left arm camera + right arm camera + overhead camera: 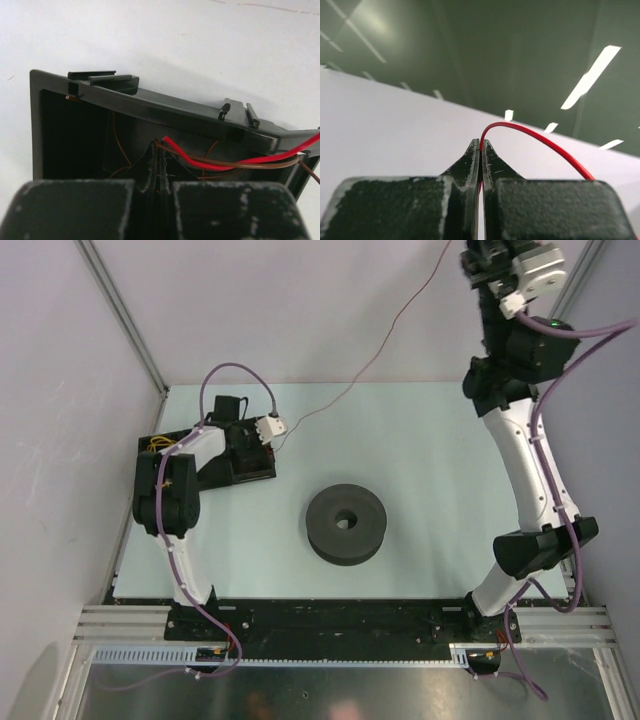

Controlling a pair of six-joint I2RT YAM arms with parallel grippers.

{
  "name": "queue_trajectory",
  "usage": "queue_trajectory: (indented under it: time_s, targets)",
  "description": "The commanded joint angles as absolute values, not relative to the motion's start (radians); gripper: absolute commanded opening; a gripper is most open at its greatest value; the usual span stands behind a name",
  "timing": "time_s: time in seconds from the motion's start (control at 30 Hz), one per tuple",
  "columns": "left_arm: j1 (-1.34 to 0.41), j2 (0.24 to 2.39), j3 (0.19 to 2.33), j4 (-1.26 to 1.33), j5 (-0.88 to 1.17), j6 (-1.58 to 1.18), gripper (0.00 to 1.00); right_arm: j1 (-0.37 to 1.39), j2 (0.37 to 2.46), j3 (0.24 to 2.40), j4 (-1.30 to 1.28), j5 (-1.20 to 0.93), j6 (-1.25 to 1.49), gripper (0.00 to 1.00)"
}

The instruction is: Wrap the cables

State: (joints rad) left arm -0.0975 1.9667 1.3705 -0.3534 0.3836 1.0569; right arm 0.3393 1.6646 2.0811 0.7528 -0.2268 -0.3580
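The cable (380,358) is a thin dark-red wire stretched in the air from the black open box (252,468) at the left up to the top right. The dark grey round spool (345,523) lies flat at the table's middle, with no wire on it. My left gripper (161,149) is inside the box (150,102), shut on the red cable (210,159) beside a brown wire. My right gripper (481,146) is raised high at the far right (478,260), shut on the cable (540,141), which arcs off to the right.
The pale table (430,460) is bounded by white walls at the back and sides. A metal post (120,310) stands at the left rear corner. Thick purple arm cables (235,375) loop over the left arm. The mounting rail (330,620) runs along the near edge.
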Motion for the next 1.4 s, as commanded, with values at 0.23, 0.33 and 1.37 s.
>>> queue_trajectory:
  time_s: [0.23, 0.33, 1.37]
  targets:
    - [-0.091, 2.002, 1.423, -0.340, 0.296, 1.093, 0.00, 0.112, 1.653, 2.188, 0.789, -0.172, -0.459, 0.00]
    - [-0.091, 2.007, 1.437, -0.340, 0.289, 1.083, 0.00, 0.067, 1.647, 2.156, 0.794, -0.170, -0.417, 0.00]
    - [-0.037, 1.381, 1.463, -0.346, 0.506, 0.422, 1.00, 0.155, 1.176, 1.335, -0.521, -1.020, -1.035, 0.00]
